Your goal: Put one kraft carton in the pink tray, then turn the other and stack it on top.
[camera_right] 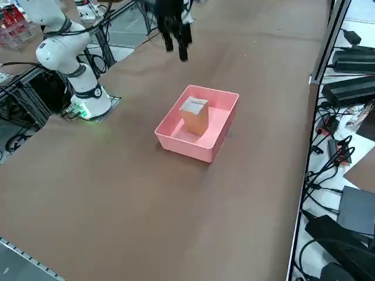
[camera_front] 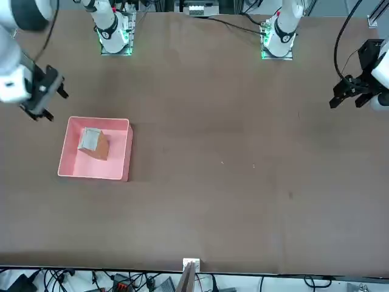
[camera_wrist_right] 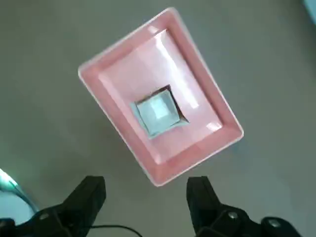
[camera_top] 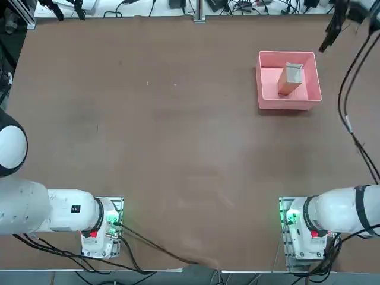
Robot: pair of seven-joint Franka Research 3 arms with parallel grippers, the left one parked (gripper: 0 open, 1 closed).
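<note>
table [camera_top: 178, 148]: broad brown surface filling most of every view, bare apart from a pink tray holding a carton and a few pale specks near its middle
cables [camera_right: 328, 170]: black leads lying off the table's edge in the right side view, looping over the floor
power bricks [camera_right: 357, 88]: flat black boxes lined up beside those cables, past the table's edge
far-edge clutter [camera_top: 237, 6]: black plugs and wires along the table's far edge in the top view
near-edge wiring [camera_front: 134, 283]: more tangled wires under the front view's lower edge
red rack [camera_right: 13, 23]: possibly a small rack holding red items, too small to tell
</note>
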